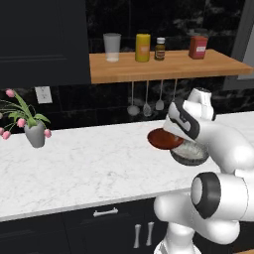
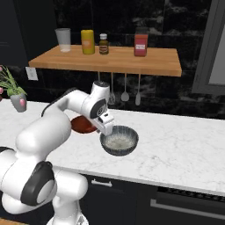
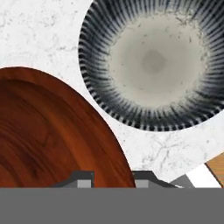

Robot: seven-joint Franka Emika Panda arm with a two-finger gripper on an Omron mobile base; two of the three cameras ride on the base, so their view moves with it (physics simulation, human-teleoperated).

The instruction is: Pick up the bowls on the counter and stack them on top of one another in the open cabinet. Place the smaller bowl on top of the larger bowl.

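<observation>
The small bowl (image 3: 52, 131) fills the lower left of the hand view, its glossy red-brown inside turned to the camera, and the gripper (image 3: 111, 180) at the bottom edge is pressed together on its rim, one fingertip on each side of the thin wall. In the left base view the same small bowl (image 1: 165, 139) sits at centre right of the frame, tilted and apparently raised off the desk (image 1: 84, 163). It looks light and stiff but slick, so I judge a rim pinch like this one could let it swing or slide; a hold deep on the wall, kept level, seems safest. Just beside it, toward the upper right of the hand view, the large bowl (image 3: 153, 65) rests on the white marble, ribbed dark outside, pale speckled inside; it seems heavier and perhaps breakable, and its thicker rim is the likely place to grip. In the right base view the large bowl (image 2: 119, 140) lies at frame centre, with the wooden shelf (image 2: 110, 61) across the top carrying a cup (image 2: 63, 39), jars and a red box (image 2: 140, 45).
</observation>
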